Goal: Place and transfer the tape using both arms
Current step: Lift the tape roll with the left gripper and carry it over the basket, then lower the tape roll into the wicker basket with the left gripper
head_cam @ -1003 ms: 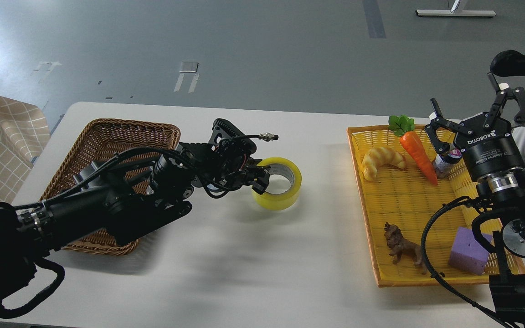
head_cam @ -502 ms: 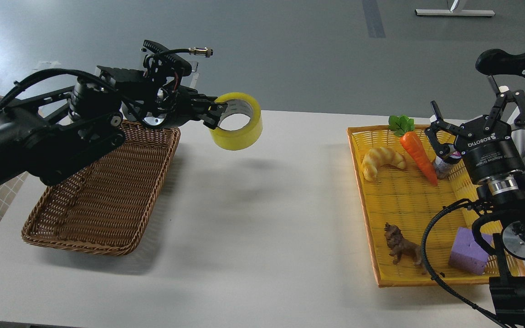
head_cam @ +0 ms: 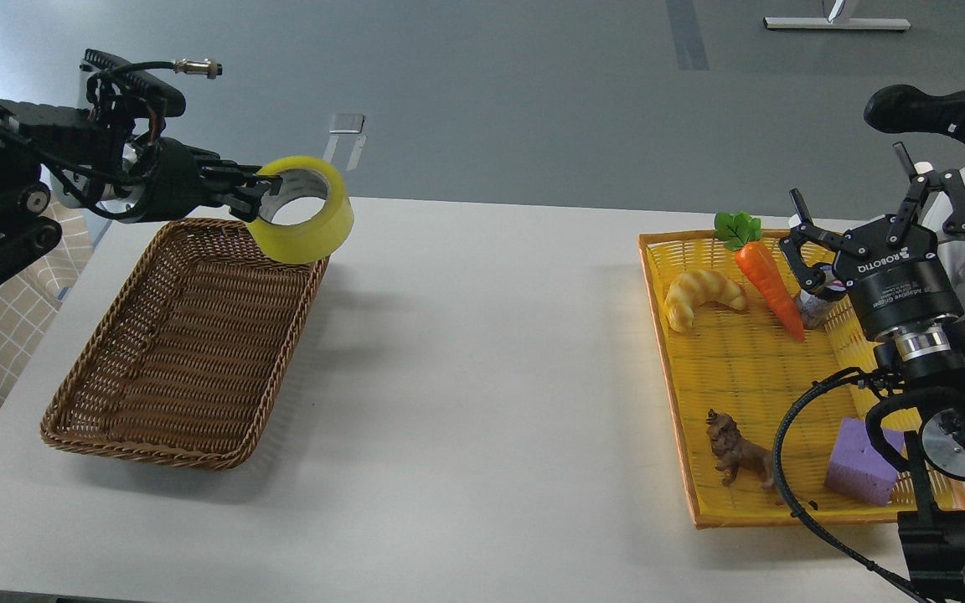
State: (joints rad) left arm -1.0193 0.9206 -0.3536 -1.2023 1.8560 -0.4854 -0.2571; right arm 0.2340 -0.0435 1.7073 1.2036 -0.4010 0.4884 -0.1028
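Observation:
The tape (head_cam: 308,226), a yellow roll with a grey-white core, hangs in the air above the far right corner of the brown wicker basket (head_cam: 172,352). My left gripper (head_cam: 258,188) is shut on the roll's left wall and holds it up, tilted. My left arm comes in from the upper left. My right gripper (head_cam: 868,213) is open and empty, its fingers spread over the far right corner of the yellow tray (head_cam: 750,368).
The yellow tray holds a croissant (head_cam: 703,295), a carrot (head_cam: 763,272), a small bottle (head_cam: 817,303), a brown toy lion (head_cam: 738,456) and a purple block (head_cam: 861,461). The wicker basket has nothing in it. White tabletop (head_cam: 482,377) lies between basket and tray.
My left gripper has lifted the tape off the table and carried it up and left, from the table's middle to above the basket's far corner. The right arm has hardly moved.

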